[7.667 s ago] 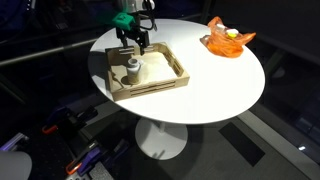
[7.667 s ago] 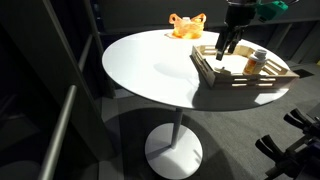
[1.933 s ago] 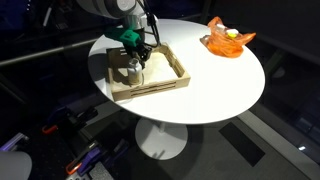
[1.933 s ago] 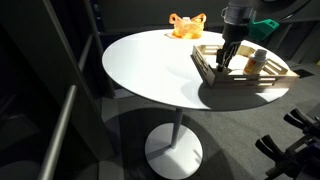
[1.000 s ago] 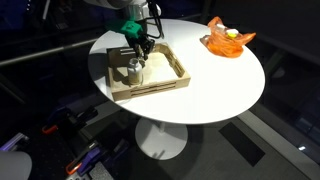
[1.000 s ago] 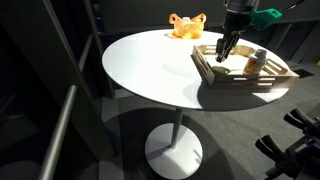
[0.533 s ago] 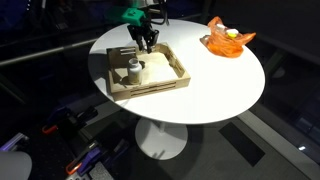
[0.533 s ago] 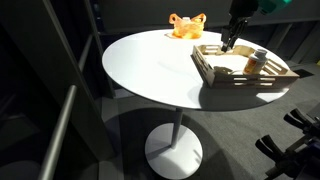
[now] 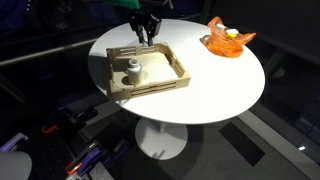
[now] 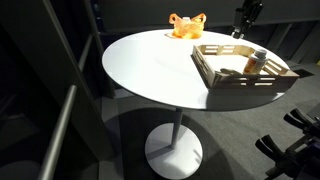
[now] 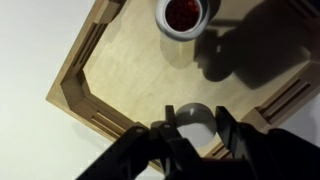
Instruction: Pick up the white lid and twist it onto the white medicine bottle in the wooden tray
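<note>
One robot hand point(image 9: 147, 30) hangs in the air over the wooden tray point(image 9: 176, 72). It is high up, above the tray's back wall as seen in one exterior view. In an exterior view the hand point(image 10: 243, 22) is dark and sits near the top of the picture, well clear of the tray point(image 10: 215, 70).

The tray sits close to one edge of the round white bench. An orange crinkled plastic bag point(image 9: 228, 39) sits close to another edge, well apart from the tray.

The white medicine bottle point(image 9: 129, 72) stands upright inside the tray, near one of its walls. In the wrist view the bottle point(image 11: 183, 15) has an open top with no cap on it, and it looks dark red inside.

In the wrist view the hand point(image 11: 196, 110) has its two dark fingers point(image 11: 165, 135) a little apart. The white lid point(image 11: 195, 122) shows as a small round pale shape right in the gap between them. The fingers are pinching the lid and holding it up above the tray floor point(image 11: 130, 70). The lid is apart from the bottle, with bare wood between them.
</note>
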`<action>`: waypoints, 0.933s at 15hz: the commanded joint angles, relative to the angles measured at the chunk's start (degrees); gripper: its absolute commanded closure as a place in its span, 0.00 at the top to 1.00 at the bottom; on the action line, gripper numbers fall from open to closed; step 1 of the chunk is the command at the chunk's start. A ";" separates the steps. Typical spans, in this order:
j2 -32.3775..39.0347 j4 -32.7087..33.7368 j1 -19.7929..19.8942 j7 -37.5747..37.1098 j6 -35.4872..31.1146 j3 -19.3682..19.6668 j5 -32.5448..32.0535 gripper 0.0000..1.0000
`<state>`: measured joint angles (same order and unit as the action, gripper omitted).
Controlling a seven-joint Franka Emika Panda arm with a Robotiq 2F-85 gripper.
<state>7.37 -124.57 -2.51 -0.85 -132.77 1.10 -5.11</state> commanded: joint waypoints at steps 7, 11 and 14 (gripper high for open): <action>-9.08 -8.95 2.03 3.78 1.45 -0.20 3.84 0.19; -11.61 -12.51 2.41 4.68 0.97 0.09 5.64 0.19; -13.11 -14.52 2.71 3.68 1.03 0.13 4.35 0.19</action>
<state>-2.55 -136.16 -0.42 1.65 -131.63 1.10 -0.92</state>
